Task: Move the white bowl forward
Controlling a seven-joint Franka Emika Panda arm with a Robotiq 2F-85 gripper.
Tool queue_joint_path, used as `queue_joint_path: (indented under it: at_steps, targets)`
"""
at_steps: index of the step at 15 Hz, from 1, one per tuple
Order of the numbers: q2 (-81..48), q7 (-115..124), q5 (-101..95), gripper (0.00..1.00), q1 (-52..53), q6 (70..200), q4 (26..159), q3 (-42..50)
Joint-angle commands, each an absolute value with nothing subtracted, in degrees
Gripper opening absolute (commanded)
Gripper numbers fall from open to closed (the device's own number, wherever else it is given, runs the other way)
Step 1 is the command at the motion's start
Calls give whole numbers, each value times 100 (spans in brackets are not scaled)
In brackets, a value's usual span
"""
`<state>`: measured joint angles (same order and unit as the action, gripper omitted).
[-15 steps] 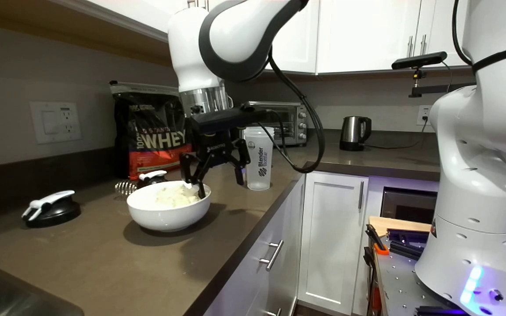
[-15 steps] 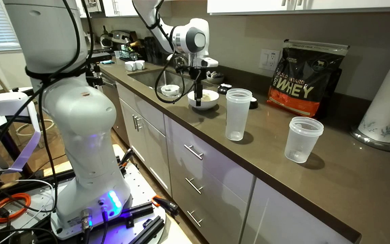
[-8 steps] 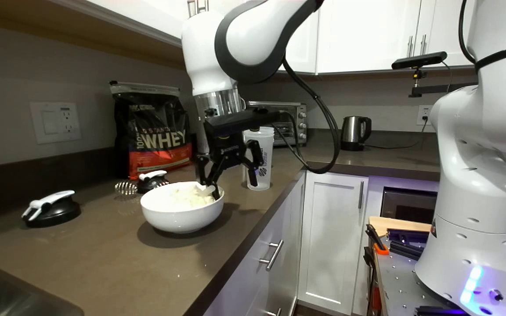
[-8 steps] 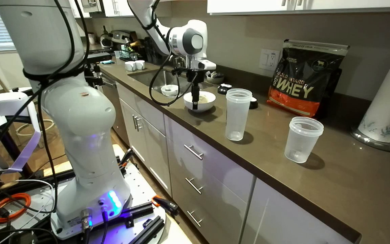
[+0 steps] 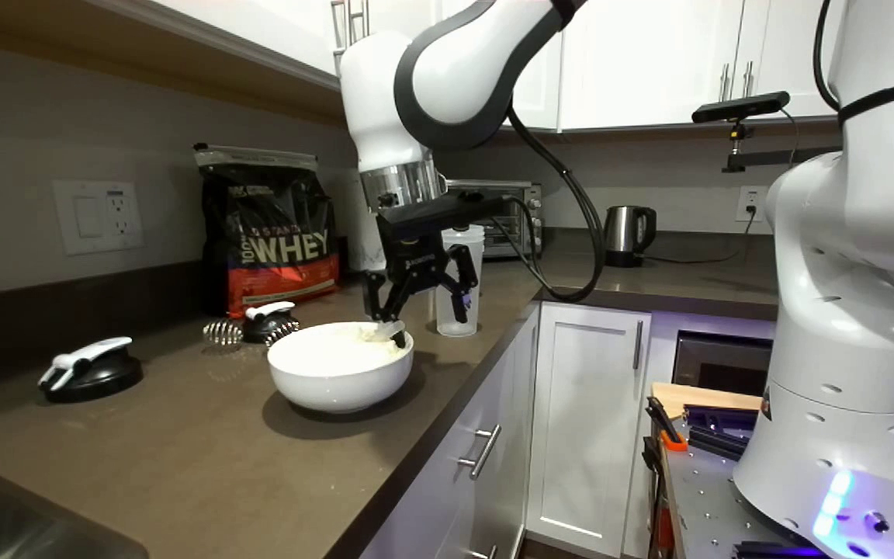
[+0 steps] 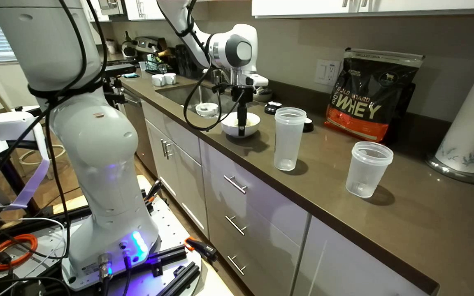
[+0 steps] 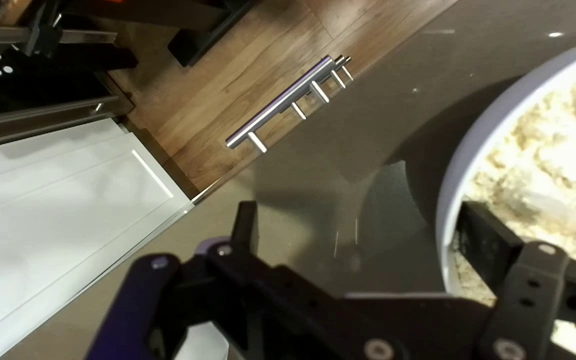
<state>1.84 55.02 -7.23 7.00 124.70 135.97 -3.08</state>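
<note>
In the wrist view, the white bowl is cut by the right edge of the frame, and pale crumbly food is contained in it. A translucent piece is seen on the food, but its kind cannot be told. The fingers of the tool are spread wide apart: one is placed inside the bowl, very close to its wall, and the other is seen outside, left of the lower centre. Whether the wall is touched cannot be told. In an exterior view, the bowl is found left of the centre, in the lower half of the frame, upright on the bench. Its right rim is straddled by the tool, whose outer finger is seen in front of a clear bottle. Farther back, a black and red bag is seen, and a black lid is placed at the left of the frame. In an exterior view, the bowl is shown slightly above the centre, near the front edge of the bench; to its right, the clear bottle, a shorter clear cup and a paper roll are seen.
</note>
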Motion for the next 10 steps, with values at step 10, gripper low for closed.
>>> queue_joint_path:
  at_steps: [10]
  targets:
    - [366, 5568, -1174, 100, 623, 12319, 13156, -516]
